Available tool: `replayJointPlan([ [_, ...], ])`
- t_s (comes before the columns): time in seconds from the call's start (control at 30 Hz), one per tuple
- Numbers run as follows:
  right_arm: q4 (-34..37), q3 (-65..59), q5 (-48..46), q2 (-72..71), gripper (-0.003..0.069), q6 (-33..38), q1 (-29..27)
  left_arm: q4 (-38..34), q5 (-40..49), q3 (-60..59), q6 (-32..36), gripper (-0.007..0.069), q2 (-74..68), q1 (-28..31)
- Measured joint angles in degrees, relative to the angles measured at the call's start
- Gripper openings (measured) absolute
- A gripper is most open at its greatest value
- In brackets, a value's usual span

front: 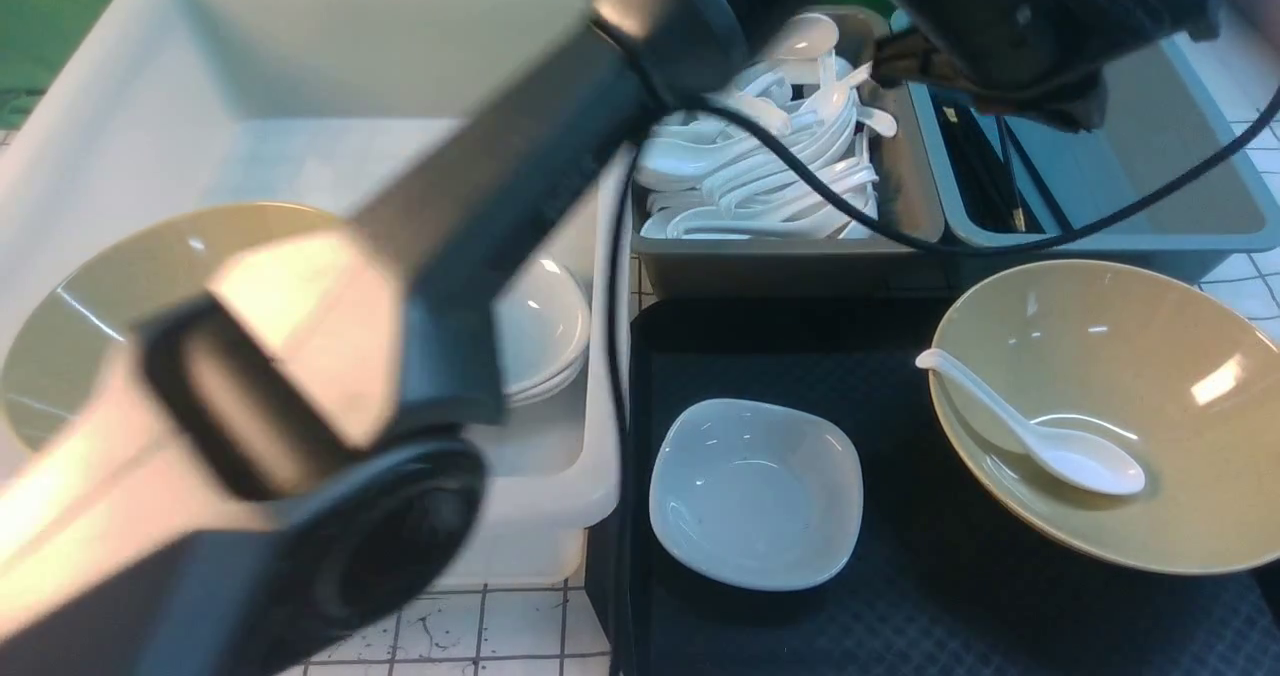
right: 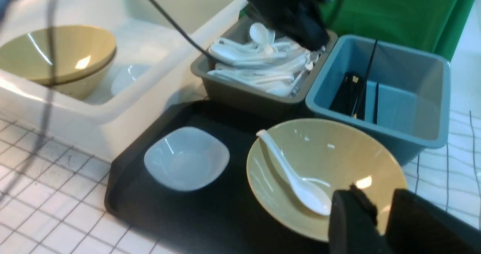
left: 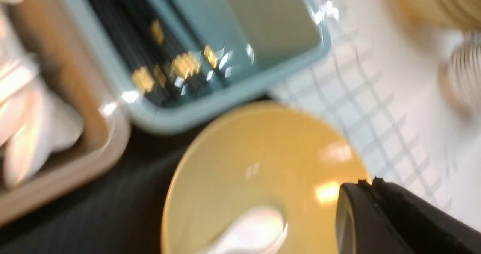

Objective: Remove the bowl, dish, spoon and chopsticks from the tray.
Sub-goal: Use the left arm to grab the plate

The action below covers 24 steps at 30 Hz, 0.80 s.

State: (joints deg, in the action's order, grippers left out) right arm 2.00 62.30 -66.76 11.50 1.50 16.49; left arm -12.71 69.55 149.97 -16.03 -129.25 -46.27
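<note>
On the dark tray (front: 900, 596) sits the white dish (front: 755, 491) at the left and the tan bowl (front: 1150, 396) at the right. The white spoon (front: 1080, 456) lies inside the bowl, handle pointing left. Black chopsticks (front: 985, 171) with gold bands lie in the blue-grey bin behind the bowl. My left arm reaches across to that bin; its gripper (left: 367, 182) hangs above the bowl's far rim, shut and empty. My right gripper (right: 377, 197) hovers over the bowl's (right: 338, 152) near right edge, open by a small gap with nothing in it.
A white tub (front: 300, 56) at the left holds another tan bowl (front: 80, 296) and stacked white dishes (front: 545, 326). A grey-brown bin (front: 760, 266) full of white spoons stands behind the tray, beside the blue-grey bin (front: 1170, 186). My left arm (front: 420, 256) blocks much of the front view.
</note>
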Motion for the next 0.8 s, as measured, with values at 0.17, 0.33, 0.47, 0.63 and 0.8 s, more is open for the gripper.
replayJointPlan([
  [0.17,0.54,0.00,-0.26,0.00,0.0165,-1.06,0.00,1.30,1.93,-17.00,0.55,-0.0001,14.41,0.07],
  [0.33,8.74,0.00,-0.26,0.00,0.0165,3.33,0.00,1.69,2.22,-41.74,1.49,-0.0001,29.30,-0.17],
  [0.47,16.65,0.00,-0.26,0.00,0.0165,6.59,0.00,3.15,1.15,-57.32,1.49,-0.0001,35.76,-2.84],
  [0.63,19.03,0.00,-0.26,0.00,0.0165,7.48,0.00,7.56,-5.74,-72.77,1.89,-0.0001,36.32,-12.05],
  [0.8,20.67,0.00,-0.26,0.00,0.0165,7.43,0.00,11.13,-12.77,-76.46,3.62,0.0009,33.91,-15.57],
])
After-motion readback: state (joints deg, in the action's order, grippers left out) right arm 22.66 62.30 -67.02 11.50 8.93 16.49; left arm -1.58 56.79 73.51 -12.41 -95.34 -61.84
